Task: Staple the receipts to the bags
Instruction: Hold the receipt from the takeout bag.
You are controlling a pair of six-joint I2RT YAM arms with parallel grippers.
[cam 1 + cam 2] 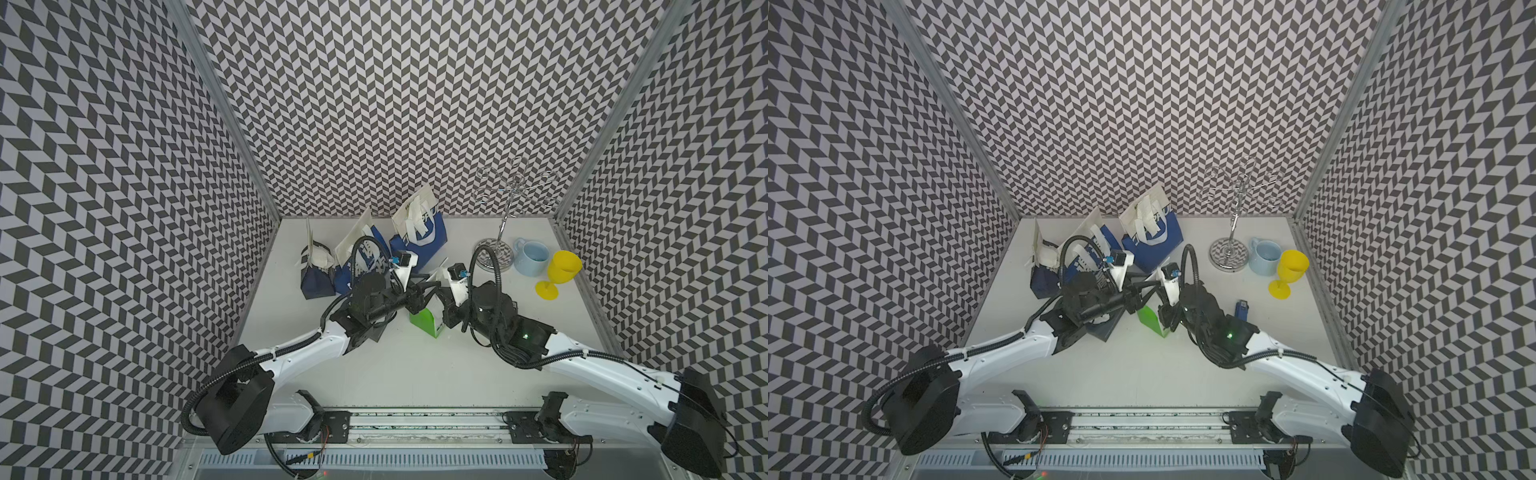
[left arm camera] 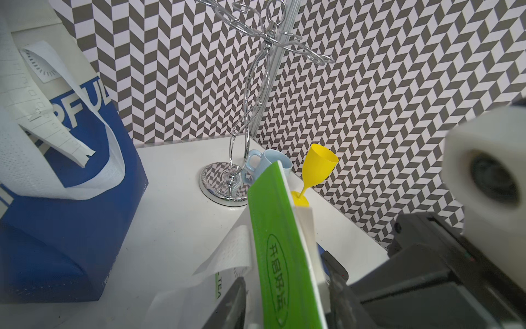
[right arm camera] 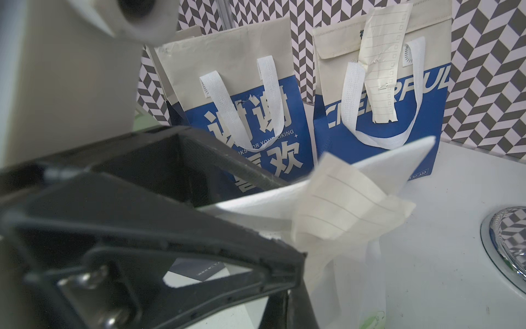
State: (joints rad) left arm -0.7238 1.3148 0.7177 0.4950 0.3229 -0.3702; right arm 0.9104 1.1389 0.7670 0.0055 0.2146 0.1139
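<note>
Chevron-walled cell, white worktop [image 1: 415, 374]. We find blue bags [image 1: 419, 241] along the rear edge, left of centre, one carrying a long receipt [image 3: 381, 71]. Mid-worktop, the left hand [image 2: 287, 287] stands spread astride the top edge of the green bag [image 1: 424, 324], where a crumpled receipt [image 3: 341, 210] drapes. Right hand [image 1: 446, 313]: pressed together beside that bag; any pinch we cannot tell. Stapler [image 1: 1241, 309] lies further right.

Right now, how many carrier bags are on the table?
5. Navy bag at back left, blue bag with Chinese lettering beside it, rearmost blue bag, green bag in the middle, dark bag flat under the left arm, mostly hidden.
</note>
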